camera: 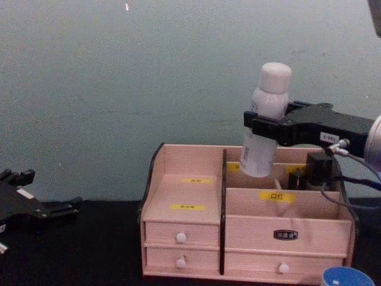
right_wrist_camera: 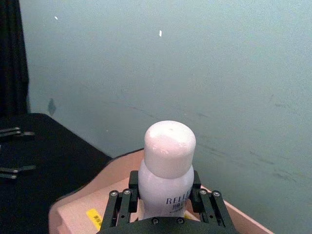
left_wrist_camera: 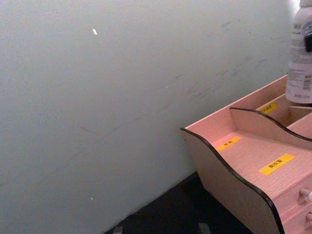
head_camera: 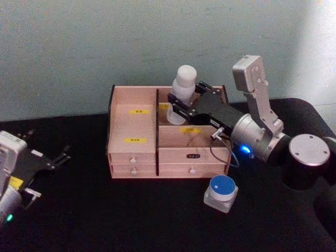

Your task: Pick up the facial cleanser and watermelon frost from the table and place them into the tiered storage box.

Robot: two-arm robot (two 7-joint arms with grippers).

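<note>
The facial cleanser (head_camera: pixel 185 83), a tall white bottle with a rounded cap, hangs slightly tilted over the back right compartment of the tiered storage box (head_camera: pixel 132 125). My right gripper (head_camera: pixel 185 97) is shut on its body. From the chest the facial cleanser (camera: pixel 266 119) has its base below the box's rear rim (camera: pixel 190 149), held by the right gripper (camera: pixel 265 126). In the right wrist view black fingers (right_wrist_camera: pixel 122 204) flank the facial cleanser (right_wrist_camera: pixel 168 165). The watermelon frost (head_camera: pixel 221 192), a squat jar with a blue lid, stands on the table in front of the box's right corner. My left gripper (head_camera: pixel 44 146) rests open at the far left.
The black table (head_camera: pixel 105 215) ends at a pale green wall (head_camera: pixel 105 47) right behind the box. The box's left stepped shelves (left_wrist_camera: pixel 253 156) carry yellow labels, and small drawers with white knobs (camera: pixel 181 238) face me. The right arm's elbow (head_camera: pixel 307 157) looms beside the jar.
</note>
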